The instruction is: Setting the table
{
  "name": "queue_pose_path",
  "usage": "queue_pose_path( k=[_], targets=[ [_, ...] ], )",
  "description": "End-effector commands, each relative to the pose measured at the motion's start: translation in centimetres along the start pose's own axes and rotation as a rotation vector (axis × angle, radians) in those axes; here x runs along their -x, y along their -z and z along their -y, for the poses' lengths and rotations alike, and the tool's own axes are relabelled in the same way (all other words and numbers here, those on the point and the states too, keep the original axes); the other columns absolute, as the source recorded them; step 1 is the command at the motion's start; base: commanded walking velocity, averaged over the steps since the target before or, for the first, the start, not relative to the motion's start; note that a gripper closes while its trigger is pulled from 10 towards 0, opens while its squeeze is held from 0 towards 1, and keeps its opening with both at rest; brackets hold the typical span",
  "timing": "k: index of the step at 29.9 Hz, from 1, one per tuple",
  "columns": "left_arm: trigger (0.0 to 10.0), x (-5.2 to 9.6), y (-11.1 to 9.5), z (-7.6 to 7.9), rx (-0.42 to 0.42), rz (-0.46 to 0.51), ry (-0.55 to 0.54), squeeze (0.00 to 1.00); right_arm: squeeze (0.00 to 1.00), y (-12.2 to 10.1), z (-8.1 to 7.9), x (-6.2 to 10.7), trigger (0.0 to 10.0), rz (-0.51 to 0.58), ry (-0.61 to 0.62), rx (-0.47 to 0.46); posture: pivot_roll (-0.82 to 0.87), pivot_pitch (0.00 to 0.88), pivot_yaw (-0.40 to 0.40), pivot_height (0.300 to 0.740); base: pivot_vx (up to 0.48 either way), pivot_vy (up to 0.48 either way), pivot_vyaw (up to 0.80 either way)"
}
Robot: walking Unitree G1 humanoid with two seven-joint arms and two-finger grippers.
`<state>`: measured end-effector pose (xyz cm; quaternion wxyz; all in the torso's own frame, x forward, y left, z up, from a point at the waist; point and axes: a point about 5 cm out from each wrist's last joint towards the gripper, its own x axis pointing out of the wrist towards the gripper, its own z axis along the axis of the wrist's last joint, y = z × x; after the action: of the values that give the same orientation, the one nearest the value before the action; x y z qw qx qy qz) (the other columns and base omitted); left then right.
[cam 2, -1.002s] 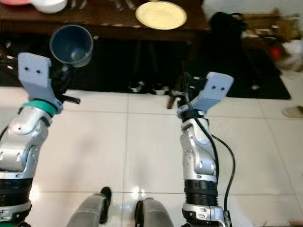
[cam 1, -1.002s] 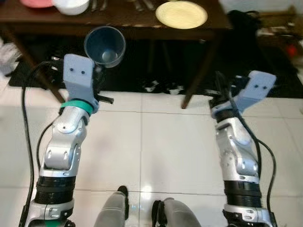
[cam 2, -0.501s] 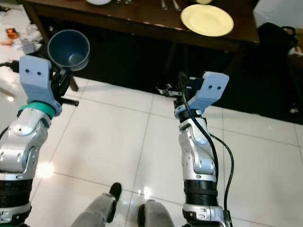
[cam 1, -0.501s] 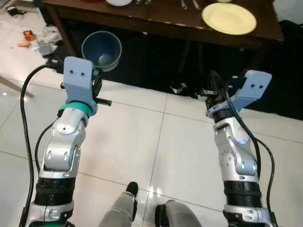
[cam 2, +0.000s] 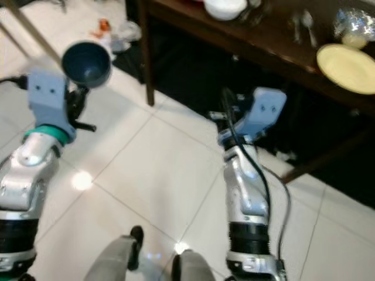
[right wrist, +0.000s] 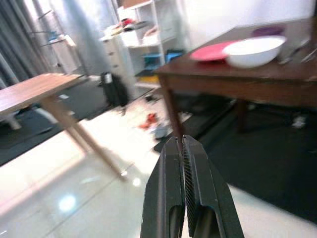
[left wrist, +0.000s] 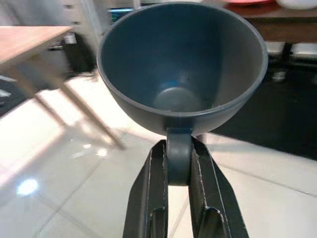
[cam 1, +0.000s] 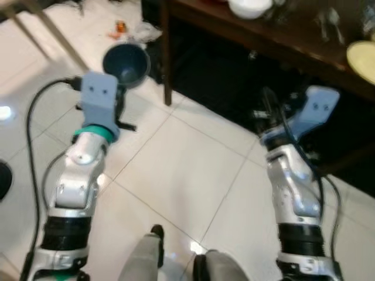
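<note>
Left claw (left wrist: 177,198) pinches the cup (left wrist: 182,74) by its handle, upright, above the floor beside the dark bench (cam 2: 275,50). Right claw (right wrist: 184,198) closed, empty. Risk: the narrow handle grip lets the cup swing or slip while walking.

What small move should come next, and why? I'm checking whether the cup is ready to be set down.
Probably keep turning left, away from the dark table, and carry the cup that way. The left gripper is shut on the blue cup's handle, over bare floor tiles beside the table's corner, not above its top. The right gripper is shut and empty.
</note>
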<state>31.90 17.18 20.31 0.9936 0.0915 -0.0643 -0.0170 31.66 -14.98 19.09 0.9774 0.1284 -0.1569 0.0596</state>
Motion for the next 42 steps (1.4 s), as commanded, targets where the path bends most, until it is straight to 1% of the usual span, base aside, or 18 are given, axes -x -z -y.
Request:
queue_pose_path(
  k=[1, 23, 42],
  targets=[
    [10.0, 0.13, 0.27, 0.18, -0.001, -0.008, 0.004, 0.0, 0.0, 0.27, 0.53, 0.3, 10.0, -0.013, 0.019, -0.011, 0.07, 0.082, 0.028, 0.74, 0.0, 0.0, 0.79],
    [10.0, 0.06, 0.19, 0.48, 0.001, -0.004, 0.005, 0.0, 0.0, 0.37, 0.51, 0.46, 10.0, -0.02, 0.014, -0.012, 0.06, 0.091, 0.028, 0.74, 0.0, 0.0, 0.79],
    [10.0, -0.13, 0.05, 0.28, -0.004, 0.007, -0.018, 0.0, 0.0, 0.31, 0.48, 0.47, 10.0, -0.022, 0.006, -0.01, 0.06, 0.095, 0.024, 0.74, 0.0, 0.0, 0.79]
  ],
)
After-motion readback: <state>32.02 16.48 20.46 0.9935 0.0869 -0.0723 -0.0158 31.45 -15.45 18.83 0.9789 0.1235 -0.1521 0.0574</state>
